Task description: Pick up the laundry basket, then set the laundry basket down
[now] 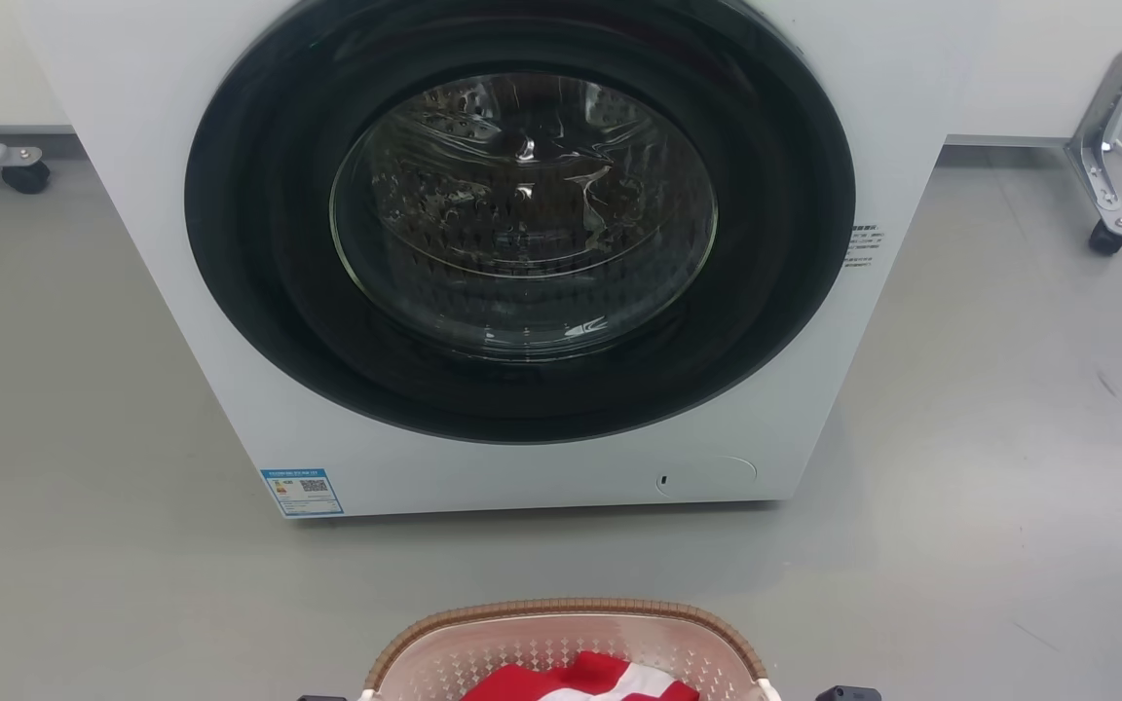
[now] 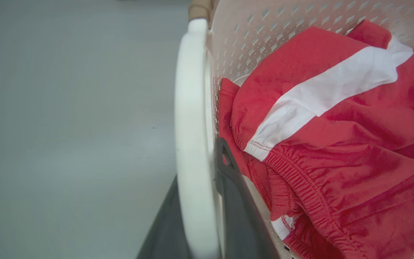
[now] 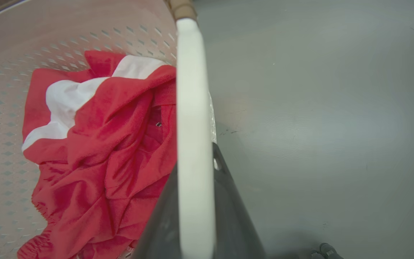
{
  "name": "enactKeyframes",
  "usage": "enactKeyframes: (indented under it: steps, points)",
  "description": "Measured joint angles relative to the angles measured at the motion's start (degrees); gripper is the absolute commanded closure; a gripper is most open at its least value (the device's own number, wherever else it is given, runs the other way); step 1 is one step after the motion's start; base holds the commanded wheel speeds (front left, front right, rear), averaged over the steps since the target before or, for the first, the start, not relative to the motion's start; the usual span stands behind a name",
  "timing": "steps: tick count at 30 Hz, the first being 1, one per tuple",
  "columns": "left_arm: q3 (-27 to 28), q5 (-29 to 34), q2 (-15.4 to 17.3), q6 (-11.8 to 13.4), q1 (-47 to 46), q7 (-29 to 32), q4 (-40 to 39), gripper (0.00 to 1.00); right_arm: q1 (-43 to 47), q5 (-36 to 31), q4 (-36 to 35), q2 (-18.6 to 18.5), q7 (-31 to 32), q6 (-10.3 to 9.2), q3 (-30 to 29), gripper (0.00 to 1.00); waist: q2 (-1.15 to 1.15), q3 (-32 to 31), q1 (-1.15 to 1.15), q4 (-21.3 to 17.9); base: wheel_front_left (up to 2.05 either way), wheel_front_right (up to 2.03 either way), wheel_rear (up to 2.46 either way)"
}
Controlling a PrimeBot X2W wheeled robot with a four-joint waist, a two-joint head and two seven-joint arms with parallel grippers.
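Sitting at the bottom edge of the head view, the basket [image 1: 561, 608] is centred in front of the washer [image 1: 522, 472] and well apart from it, with bare grey floor [image 1: 960, 487] between them. Only its far end shows: brown rim, pale pink perforated wall, and a red and white garment [image 1: 585, 677] bunched inside. I cannot tell whether its base touches the floor.

The left gripper [image 2: 198, 160] is clamped on the basket's left handle [image 2: 191, 90]. One dark finger lies on the floor side of the white bar. The other lies inside the basket against the wall, just beside the garment [image 2: 336, 144].

The right gripper [image 3: 195, 156] is closed the same way on the right handle [image 3: 191, 72], with one finger over the floor and one on the inner side near the garment [image 3: 113, 144]. That handle runs straight up the middle of the right wrist view and meets the brown rim at the top.

The washer's round door [image 1: 522, 214] is shut, and the steel drum shows through its glass. A blue label [image 1: 301, 492] sits at the front's lower left corner. A caster [image 1: 25, 177] stands on the floor at the far left and another [image 1: 1106, 239] at the far right.
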Motion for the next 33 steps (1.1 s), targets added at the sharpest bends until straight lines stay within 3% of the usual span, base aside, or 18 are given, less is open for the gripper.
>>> enactKeyframes:
  steps: [33]
  points:
    - [-1.6, -2.3, 0.0, 0.5, 0.0, 0.1, 0.0, 1.0, -1.4, 4.5, 1.4, 0.0, -1.1, 0.0, 4.3, 1.0, 0.0, 0.9, 0.0, -0.1, 0.0, 0.0, 0.0]
